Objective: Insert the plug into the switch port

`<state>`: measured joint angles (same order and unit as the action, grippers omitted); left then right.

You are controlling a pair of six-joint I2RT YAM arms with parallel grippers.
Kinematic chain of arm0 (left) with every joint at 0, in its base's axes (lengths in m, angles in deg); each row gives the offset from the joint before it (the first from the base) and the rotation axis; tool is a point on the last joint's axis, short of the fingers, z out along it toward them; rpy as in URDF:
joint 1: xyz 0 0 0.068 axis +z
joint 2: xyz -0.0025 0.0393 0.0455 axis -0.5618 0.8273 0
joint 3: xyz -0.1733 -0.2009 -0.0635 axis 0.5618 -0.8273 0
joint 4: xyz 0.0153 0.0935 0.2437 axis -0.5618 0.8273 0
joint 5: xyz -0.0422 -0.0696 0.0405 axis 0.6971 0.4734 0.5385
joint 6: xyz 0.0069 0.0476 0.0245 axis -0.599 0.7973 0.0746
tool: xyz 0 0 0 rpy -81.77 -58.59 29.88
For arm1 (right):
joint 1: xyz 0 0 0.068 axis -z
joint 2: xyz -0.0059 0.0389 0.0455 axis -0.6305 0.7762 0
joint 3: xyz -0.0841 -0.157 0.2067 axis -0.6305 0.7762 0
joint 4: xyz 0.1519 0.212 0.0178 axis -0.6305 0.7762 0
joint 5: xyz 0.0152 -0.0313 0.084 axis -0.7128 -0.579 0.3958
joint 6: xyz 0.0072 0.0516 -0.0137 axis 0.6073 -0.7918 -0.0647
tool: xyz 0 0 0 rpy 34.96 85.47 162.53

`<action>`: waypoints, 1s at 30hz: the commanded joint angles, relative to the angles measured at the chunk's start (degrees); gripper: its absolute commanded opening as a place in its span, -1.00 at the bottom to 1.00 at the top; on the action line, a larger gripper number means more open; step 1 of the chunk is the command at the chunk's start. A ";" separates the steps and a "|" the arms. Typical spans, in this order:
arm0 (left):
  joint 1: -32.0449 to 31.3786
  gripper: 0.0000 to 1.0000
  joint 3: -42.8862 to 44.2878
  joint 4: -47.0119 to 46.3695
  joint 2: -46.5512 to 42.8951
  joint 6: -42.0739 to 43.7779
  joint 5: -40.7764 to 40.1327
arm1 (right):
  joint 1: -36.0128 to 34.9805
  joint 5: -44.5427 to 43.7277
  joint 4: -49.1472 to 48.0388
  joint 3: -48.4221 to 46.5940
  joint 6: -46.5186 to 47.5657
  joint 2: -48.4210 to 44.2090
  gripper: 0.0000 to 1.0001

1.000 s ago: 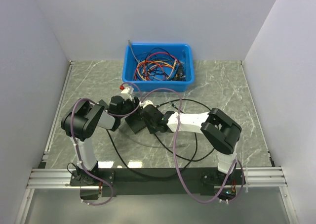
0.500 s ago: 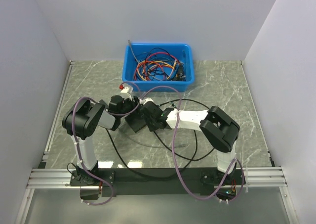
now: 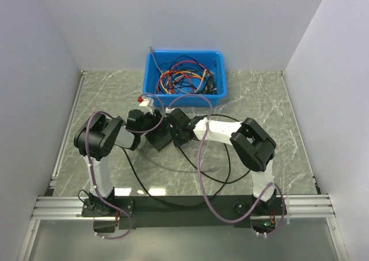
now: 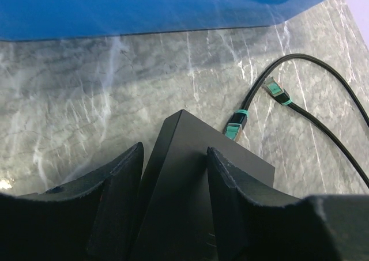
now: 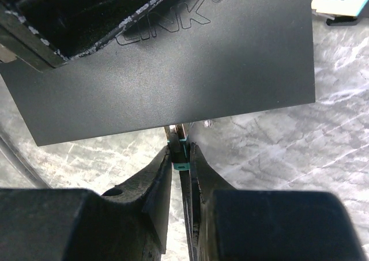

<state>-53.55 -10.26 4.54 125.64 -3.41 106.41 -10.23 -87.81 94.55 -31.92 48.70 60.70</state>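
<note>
The black switch (image 3: 159, 140) lies at table centre. My left gripper (image 3: 151, 124) is half open around it; in the left wrist view the gripper (image 4: 174, 151) straddles the switch (image 4: 187, 131). My right gripper (image 3: 174, 132) is shut on the plug. In the right wrist view the gripper (image 5: 180, 148) pinches the teal-booted plug (image 5: 181, 157), whose tip meets the near edge of the switch (image 5: 190, 65). Whether it is seated in a port is hidden. A left finger (image 5: 86, 13) presses on the switch top.
A blue bin (image 3: 149, 76) of tangled cables stands behind the switch. Black cable (image 3: 226, 157) loops across the table by the right arm. Two loose teal-booted plugs (image 4: 236, 125) (image 4: 277, 91) lie beyond the switch; one shows in the right wrist view (image 5: 340, 2).
My right gripper has moved toward the bin with the plug, closing onto the switch's edge. The switch and left gripper have shifted slightly toward the bin.
</note>
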 commanded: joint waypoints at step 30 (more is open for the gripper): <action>-3.48 -0.03 -0.43 12.21 5.00 -4.08 8.83 | 2.04 -2.11 -27.20 -15.39 -0.74 4.58 -1.00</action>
<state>-52.68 -7.86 4.50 127.43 -3.45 105.32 -9.36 -87.48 102.07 -40.69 50.34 65.11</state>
